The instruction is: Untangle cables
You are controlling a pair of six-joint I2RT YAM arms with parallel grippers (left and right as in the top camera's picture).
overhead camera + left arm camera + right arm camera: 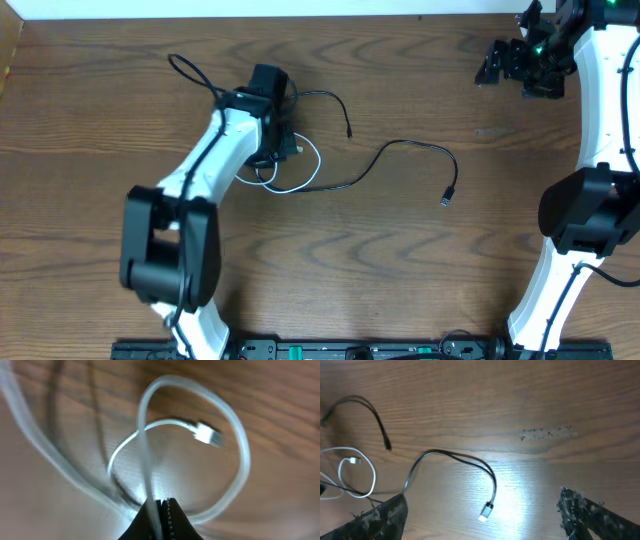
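The white cable (243, 455) lies in a loose loop on the wooden table, its small white plug (210, 435) inside the loop. My left gripper (162, 506) is shut on a strand of this white cable, low over the table (284, 150). The black cable (400, 147) runs right from the tangle and ends in a silver-tipped plug (447, 199). Another black end (348, 133) curls up beside the left arm. A black strand (120, 487) passes under the white loop. My right gripper (493, 62) is open and empty, far off at the back right.
The right wrist view looks down on the black cable's plug (486, 510), the white loop (357, 477) at its left edge, and a scuff mark (547, 433) on the wood. A thin black wire (188, 72) loops behind the left arm.
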